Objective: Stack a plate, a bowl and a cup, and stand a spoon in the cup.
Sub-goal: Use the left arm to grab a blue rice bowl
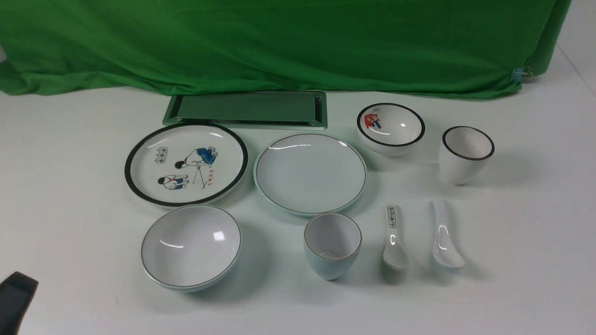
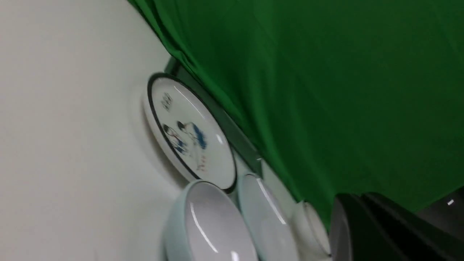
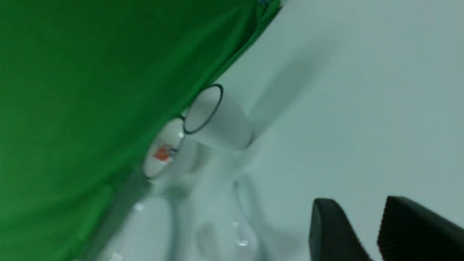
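Our left claw [image 1: 18, 291] moves well above the table at the near left edge of the front view, its jaws pressed together on nothing. Our right claw [image 3: 359, 210] shows only in its own wrist view, jaws apart, with nothing between them. Both are well apart from the dishes, so we judge that no step of the stacking is done yet. Closest to the left claw stands the large pale blue-green ceramic bowl [image 1: 191, 246], upright on the white tabletop [image 1: 535, 270], and we think this arm can reach it most easily. Beyond it and to the right lies the plain pale blue-green round plate [image 1: 310, 173], flat in the middle of the group; it seems a good base because both arms should reach it. Just in front of the plate stands the pale blue-green handleless cup [image 1: 332, 244], mouth up. Further right lies the plain glossy white ceramic spoon [image 1: 446, 237], handle pointing away from us, beside the white spoon with black characters [image 1: 394, 235]. The white plate with cartoon figures [image 1: 186, 164], the small black-rimmed bowl [image 1: 390, 128] and the white black-rimmed cup [image 1: 465, 154] look to us like decoys, mixed in so that we must choose by colour. Behind all lies a flat metal tray [image 1: 247, 110] before the green cloth [image 1: 279, 42].
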Controlling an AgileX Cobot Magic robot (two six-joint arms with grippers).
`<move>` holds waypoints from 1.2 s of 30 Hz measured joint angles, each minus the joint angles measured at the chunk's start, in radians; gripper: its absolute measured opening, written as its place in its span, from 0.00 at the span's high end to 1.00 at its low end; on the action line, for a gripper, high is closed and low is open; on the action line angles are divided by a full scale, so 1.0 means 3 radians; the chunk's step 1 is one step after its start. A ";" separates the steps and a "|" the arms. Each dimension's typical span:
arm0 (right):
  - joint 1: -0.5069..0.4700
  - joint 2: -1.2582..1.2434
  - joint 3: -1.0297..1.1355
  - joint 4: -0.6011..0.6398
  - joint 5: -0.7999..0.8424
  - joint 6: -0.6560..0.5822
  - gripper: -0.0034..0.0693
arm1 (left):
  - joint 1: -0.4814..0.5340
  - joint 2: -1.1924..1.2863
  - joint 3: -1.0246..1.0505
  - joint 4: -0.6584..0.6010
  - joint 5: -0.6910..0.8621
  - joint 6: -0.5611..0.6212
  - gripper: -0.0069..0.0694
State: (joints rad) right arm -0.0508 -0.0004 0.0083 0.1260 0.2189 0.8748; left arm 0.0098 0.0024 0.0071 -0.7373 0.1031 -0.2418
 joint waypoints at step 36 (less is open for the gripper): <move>0.1118 0.3208 -0.2873 -0.0075 0.1875 -0.3677 0.94 | -0.0373 0.3564 -0.2962 0.1982 0.2934 0.1401 0.93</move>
State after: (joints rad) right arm 0.2846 0.9621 -0.8536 0.1034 0.7813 -0.2283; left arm -0.1019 1.0716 -0.8815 -0.1428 0.9834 0.1784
